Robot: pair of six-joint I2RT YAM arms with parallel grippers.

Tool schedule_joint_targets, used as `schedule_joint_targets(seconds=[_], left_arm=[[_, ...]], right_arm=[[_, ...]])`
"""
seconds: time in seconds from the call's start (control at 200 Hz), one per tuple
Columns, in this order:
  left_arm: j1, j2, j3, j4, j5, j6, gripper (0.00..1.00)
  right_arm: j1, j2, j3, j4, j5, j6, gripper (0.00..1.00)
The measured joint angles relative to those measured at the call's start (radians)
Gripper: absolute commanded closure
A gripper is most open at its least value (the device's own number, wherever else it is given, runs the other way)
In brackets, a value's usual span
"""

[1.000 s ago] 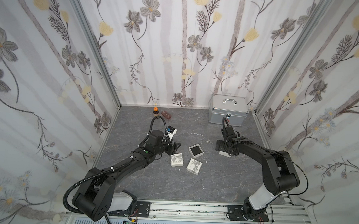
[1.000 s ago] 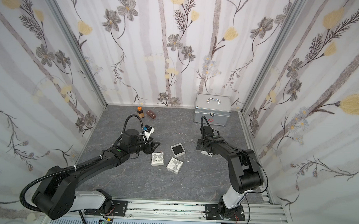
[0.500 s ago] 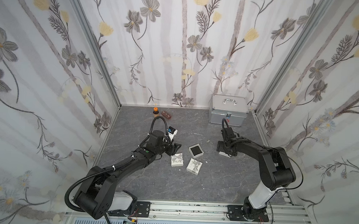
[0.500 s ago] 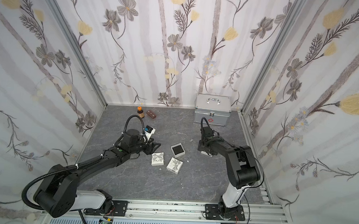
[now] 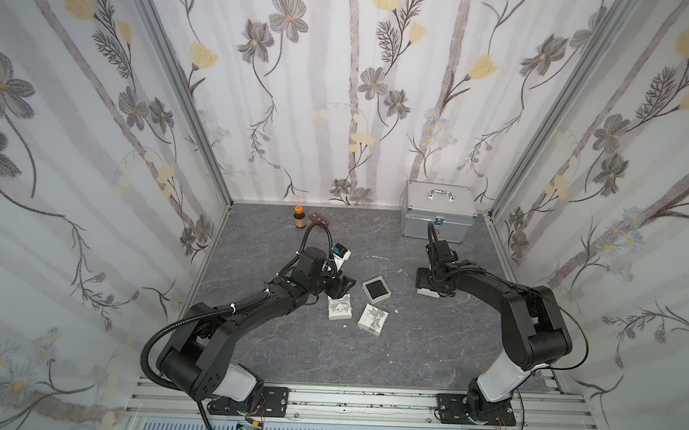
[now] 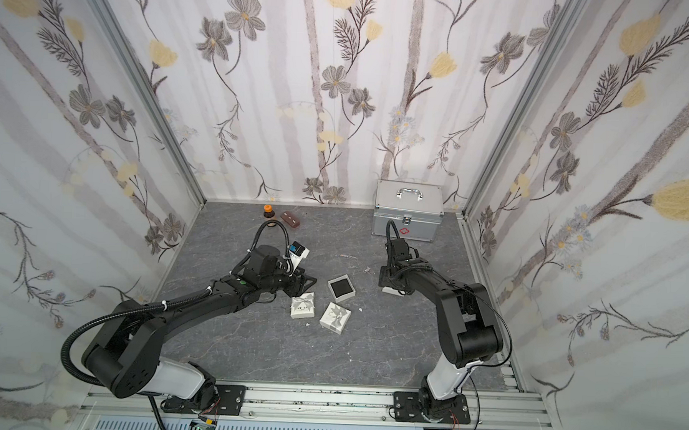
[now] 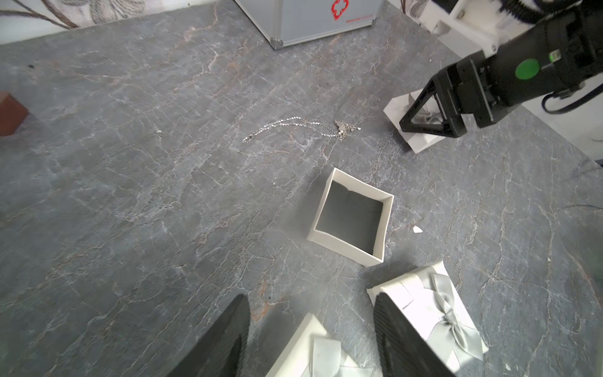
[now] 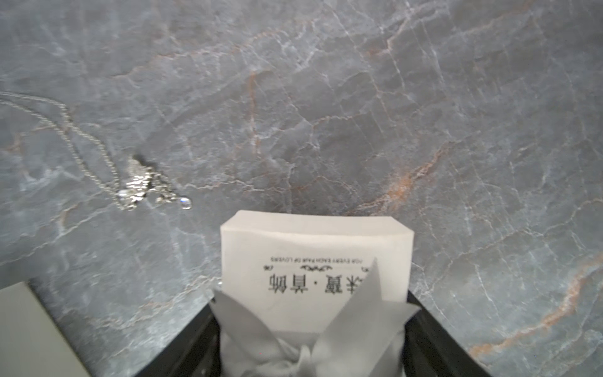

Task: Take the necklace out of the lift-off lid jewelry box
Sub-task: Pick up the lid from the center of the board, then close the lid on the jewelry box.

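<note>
**Necklace: out of the box, lying on the desk**

- Necklace [image 7: 300, 127]: we log it strung out flat on the bare desk [image 5: 328, 363]. It lies just beyond the far side of the box [image 7: 342, 249] and left of the lid [image 8: 313, 248], touching neither.
- Box: open and upright, with its dark lining bare and nothing inside.
- Lid: white and ribboned, on the desk right of the box, between the right jaws.
- Right jaws: over the last second they have drawn in from a wide spread to flank the lid on both sides. We cannot tell whether they pinch it yet.
- Left jaws: spread as before and holding nothing, above two closed bowed boxes [image 7: 434, 313] that sit on the near side of the open box.
- Assessment: we judge the removal itself done. The closing on the lid looks like tidying or recapping, beyond what the task asks.
</note>
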Motion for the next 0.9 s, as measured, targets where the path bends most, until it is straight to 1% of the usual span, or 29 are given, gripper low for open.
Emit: schedule_joint_targets(seconds=[0.145, 0.39, 0.5, 0.699, 0.899], left_arm=[[-0.037, 0.056, 0.024, -0.002, -0.010, 0.000, 0.40], [-0.098, 0.157, 0.105, -0.064, -0.093, 0.022, 0.45], [-0.118, 0.183, 0.120, -0.092, -0.120, 0.026, 0.50], [-0.138, 0.209, 0.134, -0.126, -0.166, 0.028, 0.54], [-0.150, 0.229, 0.140, -0.140, -0.189, 0.036, 0.57]], right_arm=[[0.000, -0.025, 0.007, 0.008, -0.100, -0.056, 0.28], [0.008, -0.042, 0.058, 0.042, -0.403, -0.175, 0.30], [0.027, -0.020, 0.084, 0.040, -0.502, -0.223, 0.31], [0.069, 0.040, 0.126, 0.029, -0.590, -0.268, 0.32], [0.102, 0.078, 0.136, 0.026, -0.623, -0.283, 0.32]])
